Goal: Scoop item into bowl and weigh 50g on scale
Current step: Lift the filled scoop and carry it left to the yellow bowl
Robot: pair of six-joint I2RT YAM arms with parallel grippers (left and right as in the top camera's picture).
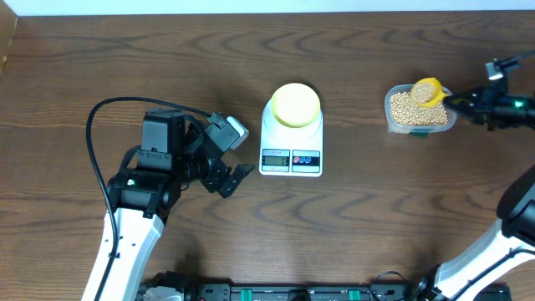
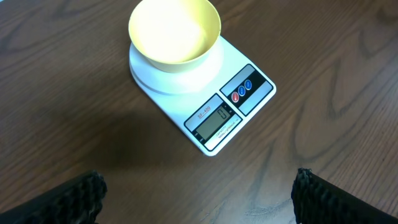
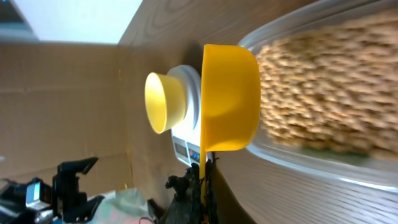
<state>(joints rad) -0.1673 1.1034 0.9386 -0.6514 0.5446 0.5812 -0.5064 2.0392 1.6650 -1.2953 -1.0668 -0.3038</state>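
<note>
Overhead, we saw the bowl point(image 1: 296, 104) sitting on the scale point(image 1: 291, 159), ready for weighing, and the beans point(image 1: 414, 111) in a tub point(image 1: 389, 118) near the right edge. Left wrist: the left gripper point(image 2: 199, 205) stood open. Right wrist: the right gripper point(image 3: 204, 180) clasped the scoop point(image 3: 230, 96), which already held beans.

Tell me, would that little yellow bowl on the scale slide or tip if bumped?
The bowl looks empty and thin-walled, so it is probably light and would slide on the smooth scale if nudged. Its base seems narrower than its rim, so a push near the top might tip it.
</note>
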